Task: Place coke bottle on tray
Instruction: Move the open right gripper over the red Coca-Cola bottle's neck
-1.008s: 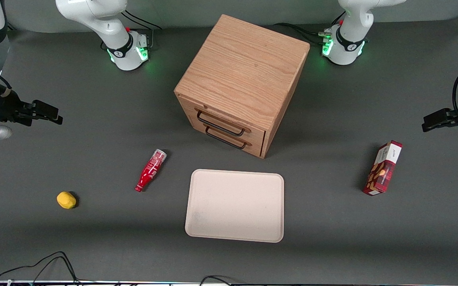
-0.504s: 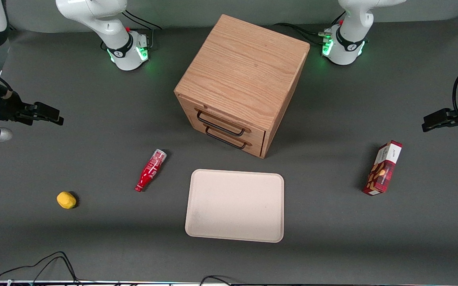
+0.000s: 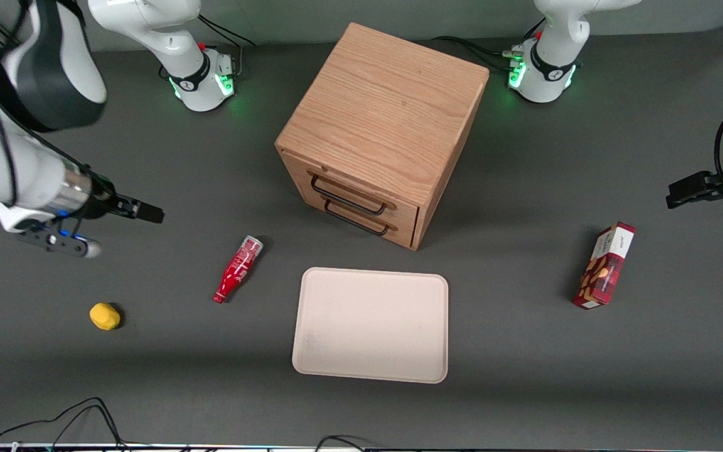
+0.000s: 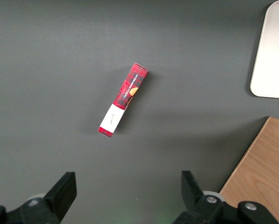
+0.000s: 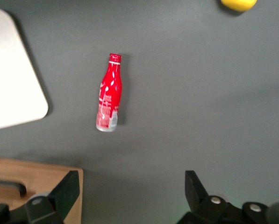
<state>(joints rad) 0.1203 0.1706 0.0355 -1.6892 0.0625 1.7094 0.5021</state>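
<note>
Your gripper (image 3: 148, 215) has swung nearer the coke bottle (image 3: 238, 269), fingers (image 5: 64, 193) released. Risk: the lying bottle rolls off-centre, missing the tray (image 3: 371, 324).

Coke bottle (image 3: 238, 269): glossy red. Tray (image 3: 371, 324): matt beige, smooth. Cabinet (image 3: 381, 132): grained wood, black metal handles. Table (image 3: 524, 376): matt grey. Gripper (image 3: 148, 215) above the table, black matt.

White arm (image 3: 16, 157) with black joint band, silver wrist, black tool (image 3: 139, 212).

one bottle (image 3: 238, 269), one tray (image 3: 371, 324), one cabinet (image 3: 381, 132)
</note>
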